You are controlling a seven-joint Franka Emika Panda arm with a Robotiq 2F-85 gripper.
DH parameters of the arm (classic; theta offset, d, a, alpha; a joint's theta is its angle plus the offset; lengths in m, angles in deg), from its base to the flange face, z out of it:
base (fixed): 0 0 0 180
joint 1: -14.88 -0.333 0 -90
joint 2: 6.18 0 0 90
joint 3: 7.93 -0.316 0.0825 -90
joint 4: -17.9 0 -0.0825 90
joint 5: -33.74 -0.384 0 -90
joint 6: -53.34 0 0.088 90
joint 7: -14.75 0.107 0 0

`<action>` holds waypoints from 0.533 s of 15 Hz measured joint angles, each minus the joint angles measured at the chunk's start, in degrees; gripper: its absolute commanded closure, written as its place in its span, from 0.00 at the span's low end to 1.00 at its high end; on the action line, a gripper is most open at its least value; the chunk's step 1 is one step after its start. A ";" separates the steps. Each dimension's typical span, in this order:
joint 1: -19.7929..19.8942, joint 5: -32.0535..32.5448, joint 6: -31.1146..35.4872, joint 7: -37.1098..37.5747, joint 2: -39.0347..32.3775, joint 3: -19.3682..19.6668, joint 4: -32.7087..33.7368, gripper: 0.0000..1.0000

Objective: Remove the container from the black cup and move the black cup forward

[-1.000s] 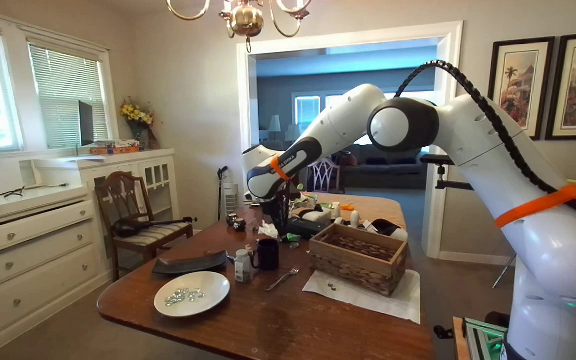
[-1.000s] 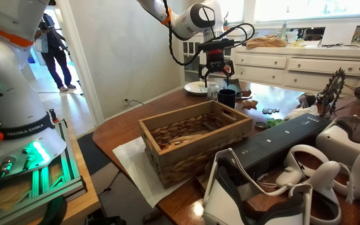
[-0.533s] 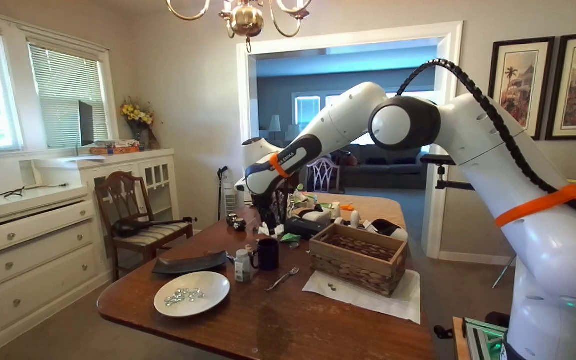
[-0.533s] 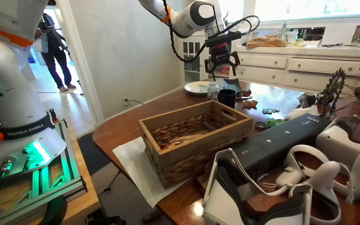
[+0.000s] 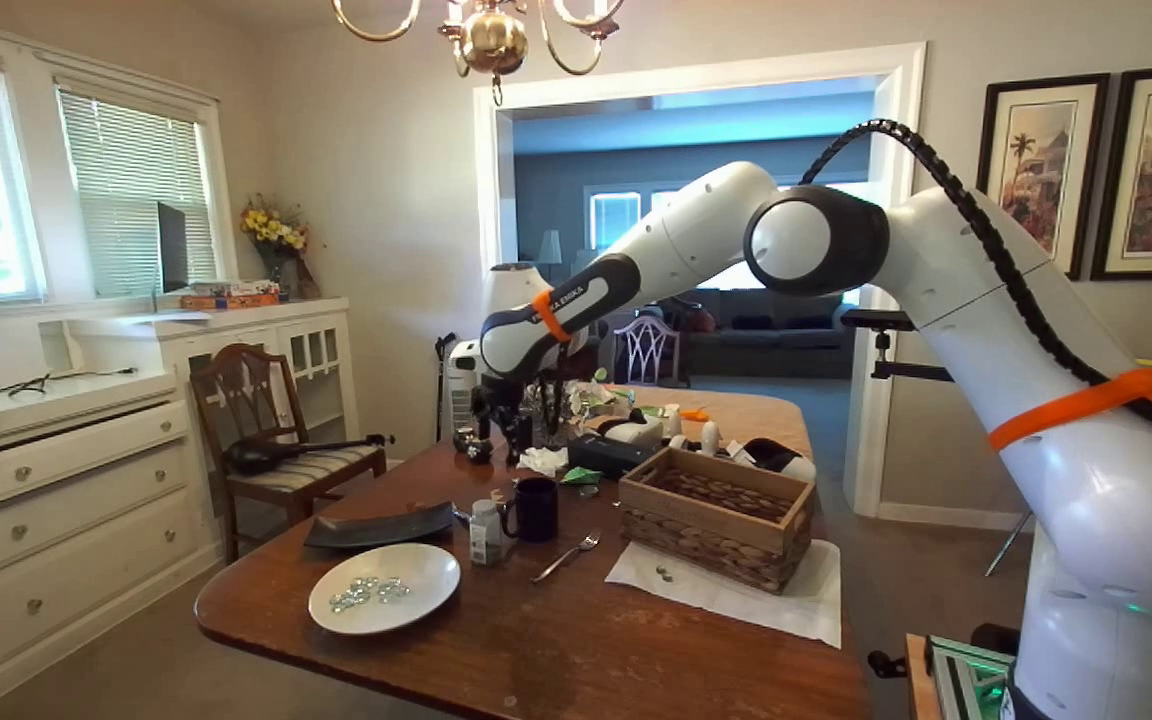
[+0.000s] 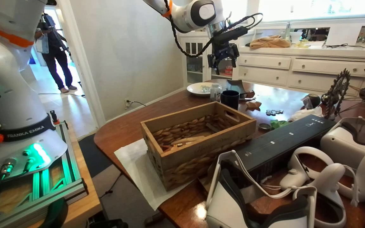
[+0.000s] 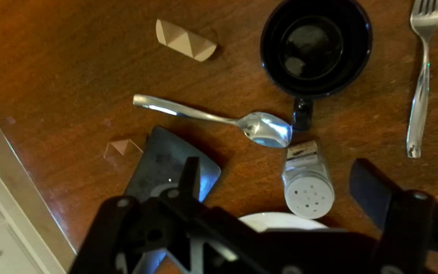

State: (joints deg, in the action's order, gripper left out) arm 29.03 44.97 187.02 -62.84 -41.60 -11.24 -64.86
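Note:
The black cup [image 5: 537, 510] is a handled mug standing upright on the wooden table; it also shows in an exterior view [image 6: 230, 100]. In the wrist view I look down into the cup [image 7: 312, 47], and no container shows in it. A clear shaker bottle [image 5: 485, 535] with a white perforated lid stands beside the cup's handle; it also shows in the wrist view [image 7: 308, 186]. My gripper [image 6: 225, 69] is open and empty, well above the table. In the wrist view the shaker lies between the open fingers [image 7: 278, 169], but below them.
A white plate [image 5: 433, 588] with glass beads and a dark tray [image 5: 376, 530] lie near the shaker. A spoon [image 7: 266, 129] and a fork [image 7: 420, 87] flank the cup. A wicker basket [image 6: 198, 155], a long black box [image 6: 284, 139] and headsets [image 6: 230, 202] stand nearby.
My open gripper has risen, tilted and turned, moving away from above the cup; in an exterior view it shifted left. The cup, shaker and plate have not moved.

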 measured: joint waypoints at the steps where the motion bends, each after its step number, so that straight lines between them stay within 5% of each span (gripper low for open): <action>1: 0.61 -1.59 -0.03 -3.49 -0.15 -0.83 0.00 0.00; 8: 1.25 -4.03 -5.48 -11.48 -0.51 0.15 0.03 0.00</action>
State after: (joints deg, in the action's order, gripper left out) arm 30.28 40.94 181.54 -74.32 -42.11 -11.09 -64.83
